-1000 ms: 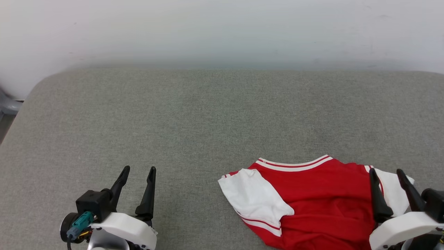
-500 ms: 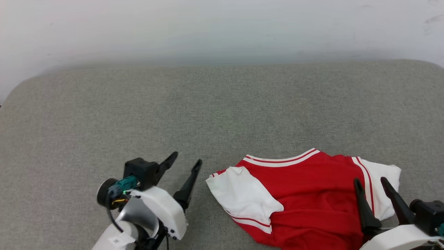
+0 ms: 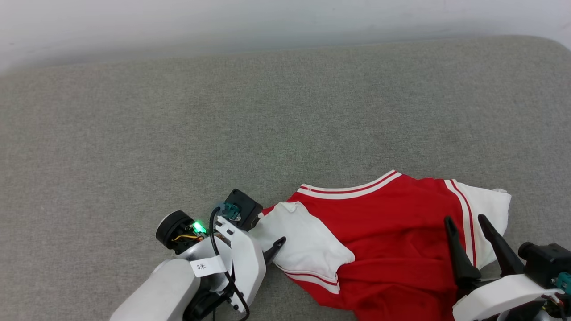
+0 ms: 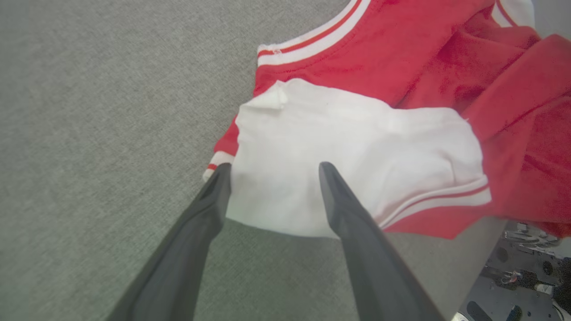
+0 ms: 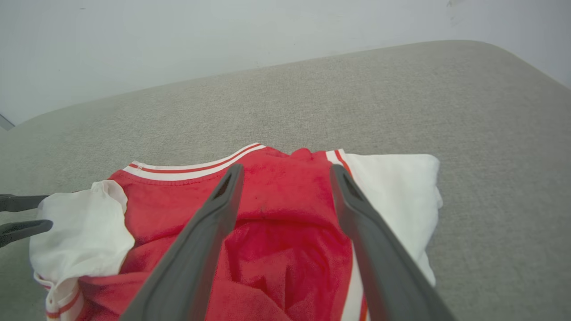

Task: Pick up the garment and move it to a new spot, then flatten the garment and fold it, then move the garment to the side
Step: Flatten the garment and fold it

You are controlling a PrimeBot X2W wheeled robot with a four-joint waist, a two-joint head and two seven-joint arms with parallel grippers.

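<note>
1. Between the spread fingers of the left claw (image 4: 274, 171): the edge of a white short sleeve (image 4: 357, 147). One fingertip sits at the sleeve's outer edge and the other lies over the cloth. Jaws apart, nothing clamped.
2. The sleeve belongs to the garment (image 3: 392, 232), a red jersey-style shirt. It lies crumpled on the cushion (image 3: 178, 111), ahead of both claws and nearer the right one.
3. Look of the garment: red body and two white sleeves. The collar (image 3: 352, 189) is a curved band of white with a thin red stripe. The seam where sleeve meets body has the same red-and-white trim.
4. Cloth: soft knit, matte. The red body is bunched into loose ridges and hollows just under the right claw (image 5: 286, 169). The sleeve by the left claw lies smoother, with one corner turned up.
5. Right claw: jaws wide, holding nothing. It is poised over the red body, and the second sleeve (image 5: 392, 187) lies just outside one finger. Contact with the cloth cannot be told.
6. Claw fingers (image 4: 187, 240): long, dark, smooth, tapering to blunt tips. The forearm shells are glossy white.
7. Cushion: grey woven upholstery, coarse flecked grain, rounded far corner. Beyond both claws' tips it runs to a plain pale wall (image 5: 178, 44).
</note>
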